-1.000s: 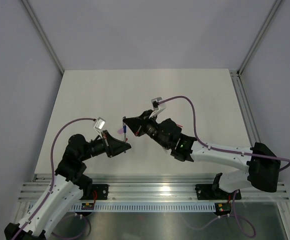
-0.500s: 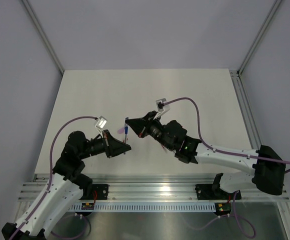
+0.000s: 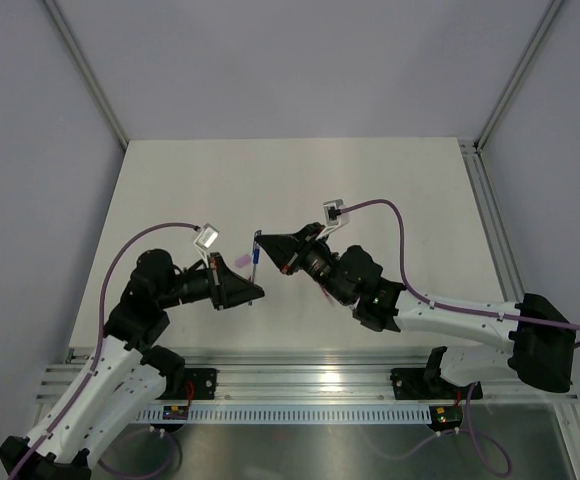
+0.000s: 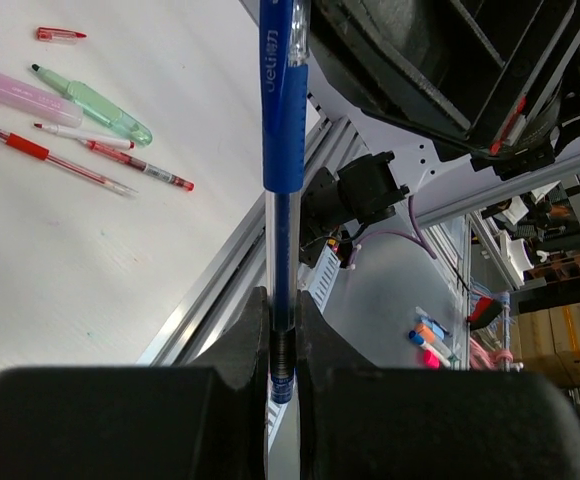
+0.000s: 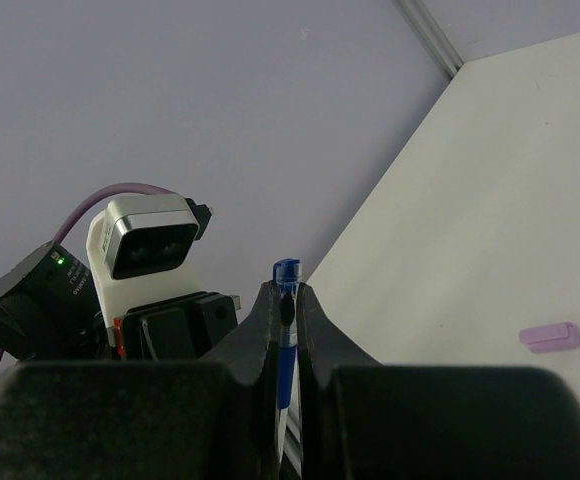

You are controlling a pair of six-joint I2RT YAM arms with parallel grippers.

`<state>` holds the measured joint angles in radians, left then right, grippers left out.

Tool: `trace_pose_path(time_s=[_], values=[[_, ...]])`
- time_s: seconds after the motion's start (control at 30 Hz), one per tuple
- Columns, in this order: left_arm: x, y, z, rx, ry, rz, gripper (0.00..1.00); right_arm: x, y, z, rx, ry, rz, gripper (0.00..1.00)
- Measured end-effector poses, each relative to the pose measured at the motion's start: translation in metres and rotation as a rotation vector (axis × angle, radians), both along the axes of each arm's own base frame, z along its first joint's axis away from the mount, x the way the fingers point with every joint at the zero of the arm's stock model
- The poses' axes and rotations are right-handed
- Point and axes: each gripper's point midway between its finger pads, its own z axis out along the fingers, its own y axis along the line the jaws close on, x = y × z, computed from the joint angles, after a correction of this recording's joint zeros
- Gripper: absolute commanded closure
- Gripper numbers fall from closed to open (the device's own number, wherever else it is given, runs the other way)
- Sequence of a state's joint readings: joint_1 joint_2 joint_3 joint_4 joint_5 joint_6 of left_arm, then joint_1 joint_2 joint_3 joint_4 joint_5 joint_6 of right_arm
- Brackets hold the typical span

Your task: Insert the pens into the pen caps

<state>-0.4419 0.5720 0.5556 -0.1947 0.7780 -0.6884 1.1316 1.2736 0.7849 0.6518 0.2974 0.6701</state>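
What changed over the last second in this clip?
Both arms drifted slightly rightward in the top view, the right arm most, carrying the blue pen with them. Nothing was grasped or released: the left gripper and right gripper stay shut on the pen. The pink cap lies where it was.

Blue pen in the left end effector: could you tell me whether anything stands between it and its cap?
Nothing visible does: the blue pen runs straight from the left end effector into the blue cap, no gap.
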Motion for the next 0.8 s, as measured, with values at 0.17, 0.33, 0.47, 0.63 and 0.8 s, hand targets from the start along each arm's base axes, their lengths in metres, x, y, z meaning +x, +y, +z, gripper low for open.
trace_pose_path(time_s=[0.17, 0.33, 0.47, 0.63, 0.8], values=[[0.002, -0.001, 0.002, 0.002, 0.005, -0.003, 1.0, 0.001, 0.0, 0.001, 0.01, 0.0, -0.012, 1.0], [0.002, -0.001, 0.003, 0.006, 0.001, -0.004, 1.0, 0.001, -0.001, 0.003, 0.021, 0.001, -0.025, 1.0], [-0.001, 0.001, -0.002, 0.023, 0.009, -0.006, 0.89, 0.0, -0.001, 0.0, -0.013, 0.015, -0.038, 1.0], [0.008, 0.007, -0.002, 0.045, -0.048, 0.051, 0.3, -0.011, 0.014, -0.016, -0.147, 0.04, 0.018, 1.0], [0.008, 0.014, -0.003, 0.065, -0.082, 0.081, 0.09, 0.009, 0.016, -0.048, -0.279, 0.098, 0.013, 1.0]])
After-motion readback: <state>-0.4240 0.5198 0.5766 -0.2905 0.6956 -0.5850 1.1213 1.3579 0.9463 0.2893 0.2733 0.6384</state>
